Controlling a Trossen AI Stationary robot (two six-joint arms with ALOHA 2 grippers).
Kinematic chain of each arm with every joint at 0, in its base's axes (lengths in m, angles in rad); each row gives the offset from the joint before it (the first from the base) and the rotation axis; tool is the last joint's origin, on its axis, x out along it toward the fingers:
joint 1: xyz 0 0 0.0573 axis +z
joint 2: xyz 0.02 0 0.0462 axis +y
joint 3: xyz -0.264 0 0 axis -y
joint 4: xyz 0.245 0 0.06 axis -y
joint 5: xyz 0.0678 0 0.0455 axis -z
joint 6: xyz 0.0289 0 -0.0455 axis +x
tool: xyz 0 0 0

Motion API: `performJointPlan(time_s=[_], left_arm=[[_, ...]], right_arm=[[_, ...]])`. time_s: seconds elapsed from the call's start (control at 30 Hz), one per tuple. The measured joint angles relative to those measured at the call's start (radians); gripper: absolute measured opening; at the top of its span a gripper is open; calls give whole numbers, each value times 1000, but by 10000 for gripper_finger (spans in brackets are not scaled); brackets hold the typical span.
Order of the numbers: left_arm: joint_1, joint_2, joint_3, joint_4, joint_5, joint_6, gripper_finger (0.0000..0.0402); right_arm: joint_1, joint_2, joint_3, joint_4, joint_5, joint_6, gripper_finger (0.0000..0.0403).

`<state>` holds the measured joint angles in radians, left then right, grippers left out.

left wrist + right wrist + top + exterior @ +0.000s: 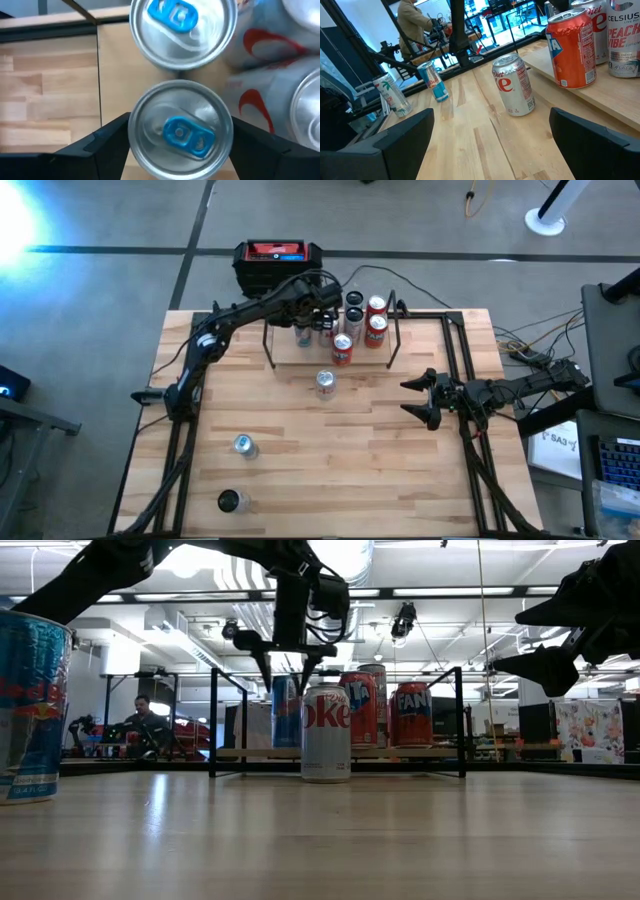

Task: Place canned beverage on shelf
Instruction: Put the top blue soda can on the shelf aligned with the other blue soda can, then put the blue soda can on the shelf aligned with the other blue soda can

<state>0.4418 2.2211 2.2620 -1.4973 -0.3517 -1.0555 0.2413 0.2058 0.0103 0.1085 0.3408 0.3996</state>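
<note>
Can (181,131) stood on shelf (290,355) near the bench's far edge, left fingers (102,142) partly open around it; withdrawing could nudge neighbouring cans (375,320). Right gripper (418,397) waited wide open, empty.

One shelf (300,362), and I count nine cans (343,348) on it. Three more out on the table (400,480): twelve, eight, seven o'clock.

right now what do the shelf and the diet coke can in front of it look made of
Shelf: light wood board, visible grain, matte; thin black posts, probably painted metal. Diet Coke can: silvery, glossy, with a shiny pull-tab lid, likely aluminium.
</note>
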Motion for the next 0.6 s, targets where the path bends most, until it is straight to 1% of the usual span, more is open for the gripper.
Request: performJointPlan(time_s=[0.17,0.33,0.43,0.6], left_arm=[[-8,-23,0,-32,81,0,278],[-35,-32,7,-36,76,0,278],[-56,-33,28,-74,110,0,278],[-120,-61,23,-74,160,-7,278]], right_arm=[[0,0,0,0,0,0,380],[0,0,0,0,0,0,380],[0,0,0,0,0,0,380],[0,0,0,0,0,0,380]])
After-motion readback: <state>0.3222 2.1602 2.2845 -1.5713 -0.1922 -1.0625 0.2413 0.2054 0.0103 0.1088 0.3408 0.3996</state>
